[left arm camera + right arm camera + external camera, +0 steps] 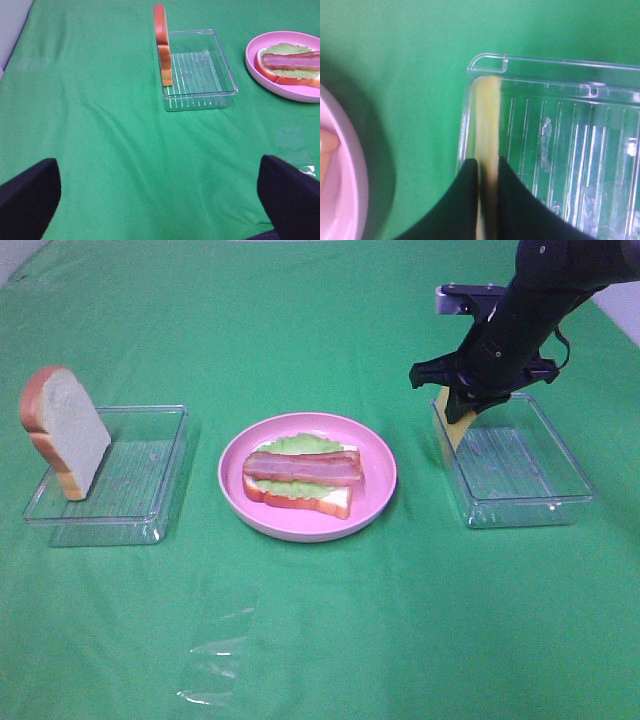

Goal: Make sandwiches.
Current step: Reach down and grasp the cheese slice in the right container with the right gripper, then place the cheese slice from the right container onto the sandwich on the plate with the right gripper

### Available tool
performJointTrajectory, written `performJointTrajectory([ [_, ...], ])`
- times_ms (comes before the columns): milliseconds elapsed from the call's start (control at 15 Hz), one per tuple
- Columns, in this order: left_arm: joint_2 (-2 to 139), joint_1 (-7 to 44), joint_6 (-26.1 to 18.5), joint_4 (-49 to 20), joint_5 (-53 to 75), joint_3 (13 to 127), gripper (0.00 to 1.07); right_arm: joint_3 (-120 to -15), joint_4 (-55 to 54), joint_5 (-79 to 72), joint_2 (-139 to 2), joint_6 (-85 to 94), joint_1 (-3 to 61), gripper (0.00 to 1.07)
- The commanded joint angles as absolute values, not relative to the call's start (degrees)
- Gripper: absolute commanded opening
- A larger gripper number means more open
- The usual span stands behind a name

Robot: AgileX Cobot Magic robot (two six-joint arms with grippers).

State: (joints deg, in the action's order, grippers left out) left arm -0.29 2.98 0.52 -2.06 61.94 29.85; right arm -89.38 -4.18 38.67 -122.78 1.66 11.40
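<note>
Cheese square [488,125] pinched upright between right fingers [470,200] in right tray [560,505]; left fingers [30,195] wide apart, empty.

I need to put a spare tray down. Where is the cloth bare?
Bare green cloth spans the near side, except a clear wrapper scrap. The middle row is crowded: left tray with bread slice, pink plate, right tray, where the right claw grips the cheese.

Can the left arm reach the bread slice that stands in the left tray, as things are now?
Probably yes. The left gripper is open, and only bare green cloth lies between it and the bread slice, which stands on edge against the clear tray's wall, with nothing on top of it.
</note>
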Motion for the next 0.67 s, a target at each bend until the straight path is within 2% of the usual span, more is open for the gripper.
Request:
performJointTrajectory([
  [67, -1.26, 2.81, 0.4, -2.18, 61.76, 29.68, 1.01, -89.61, -3.84, 38.5, -122.21, 2.98, 11.46, 0.0],
  [333, -1.26, 2.81, 0.4, -2.18, 61.76, 29.68, 1.01, -93.45, -4.01, 44.92, -121.07, 2.98, 11.52, 0.0],
  [667, -1.26, 2.81, 0.4, -2.18, 61.76, 29.68, 1.01, -94.42, -8.19, 48.47, -112.41, 3.04, 12.83, 0.0],
])
